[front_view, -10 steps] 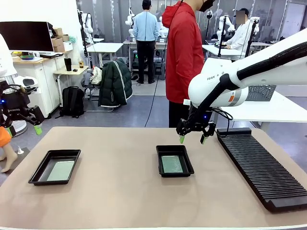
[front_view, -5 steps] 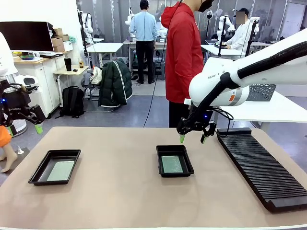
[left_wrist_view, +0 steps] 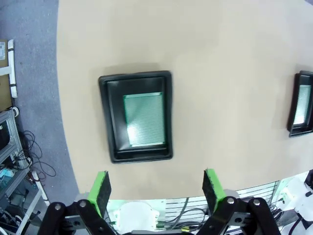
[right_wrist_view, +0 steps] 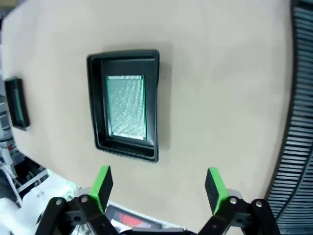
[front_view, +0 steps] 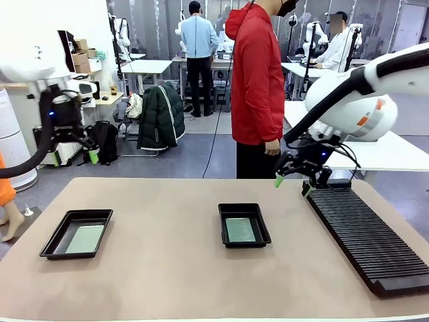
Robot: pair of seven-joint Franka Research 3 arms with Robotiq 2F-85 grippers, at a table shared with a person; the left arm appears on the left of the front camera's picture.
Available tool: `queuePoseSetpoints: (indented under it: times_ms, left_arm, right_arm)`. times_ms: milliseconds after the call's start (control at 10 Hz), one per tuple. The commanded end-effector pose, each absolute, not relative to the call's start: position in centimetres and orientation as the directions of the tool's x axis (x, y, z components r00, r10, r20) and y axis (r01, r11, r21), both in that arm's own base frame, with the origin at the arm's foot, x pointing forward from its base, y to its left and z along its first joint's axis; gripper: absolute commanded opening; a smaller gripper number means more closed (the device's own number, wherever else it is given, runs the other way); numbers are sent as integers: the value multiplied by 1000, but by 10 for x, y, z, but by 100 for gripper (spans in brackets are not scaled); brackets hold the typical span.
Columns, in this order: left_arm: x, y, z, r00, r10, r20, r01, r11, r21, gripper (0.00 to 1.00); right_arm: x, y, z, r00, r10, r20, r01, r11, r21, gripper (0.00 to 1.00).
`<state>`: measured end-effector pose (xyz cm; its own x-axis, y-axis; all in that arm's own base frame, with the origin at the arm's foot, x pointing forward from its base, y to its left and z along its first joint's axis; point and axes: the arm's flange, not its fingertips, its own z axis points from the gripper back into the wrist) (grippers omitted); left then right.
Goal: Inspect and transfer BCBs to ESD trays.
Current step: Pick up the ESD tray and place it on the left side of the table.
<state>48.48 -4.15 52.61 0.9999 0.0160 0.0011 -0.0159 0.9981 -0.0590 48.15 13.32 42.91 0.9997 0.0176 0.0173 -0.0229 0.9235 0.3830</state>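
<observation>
My left gripper (left_wrist_view: 155,188): fingers spread, empty. Left tray (left_wrist_view: 136,116) beyond fingertips, one BCB (left_wrist_view: 144,120) inside. My right gripper (right_wrist_view: 157,188): spread, empty; right tray (right_wrist_view: 124,104) ahead, BCB (right_wrist_view: 126,106) inside; rack (right_wrist_view: 296,107) alongside.

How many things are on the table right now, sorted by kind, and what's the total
Black ESD trays: 2 (left tray, middle tray)
Green BCBs: 2, one lying in each tray (left board, middle board)
Black slotted rack: 1
Total: 5
</observation>
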Motion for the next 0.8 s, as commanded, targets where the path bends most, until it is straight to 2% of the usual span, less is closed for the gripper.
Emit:
queuePoseSetpoints:
  times_ms: [0, 400, 700]
  left_arm:
    - [496, -70, 536, 999, 43, -3, -43, 997, -60, 100]
    - [516, -153, 536, 999, 38, 9, -37, 996, -77, 100]
    - [522, -205, 511, 995, 99, -22, -101, 990, -98, 100]
  right_arm:
    - [476, 109, 426, 1000, -6, -9, 9, 877, 481, 100]
    - [480, 73, 415, 999, 18, -34, 7, 789, 614, 100]
    - [487, 53, 406, 1000, 27, -13, -11, 723, 691, 100]
